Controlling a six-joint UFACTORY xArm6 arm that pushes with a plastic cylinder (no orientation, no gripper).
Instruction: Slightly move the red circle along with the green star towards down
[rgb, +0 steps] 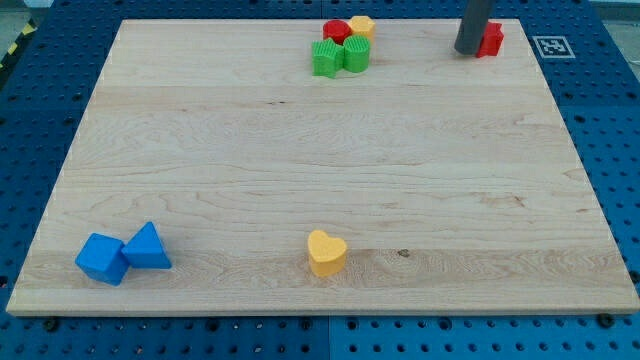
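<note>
The red circle (337, 30) sits near the view's top centre of the wooden board (300, 150). The green star (325, 58) lies just below it and touches it. A green block (356, 53) is right of the star, and a yellow block (361, 25) is right of the red circle; the four form one cluster. My tip (467, 50) is at the view's top right, well to the right of the cluster, touching the left side of a red block (490, 38) that it partly hides.
A yellow heart (326, 252) lies at the view's bottom centre. A blue cube (102, 258) and a blue triangle (148, 247) touch each other at the bottom left. The board rests on a blue pegboard (600, 120).
</note>
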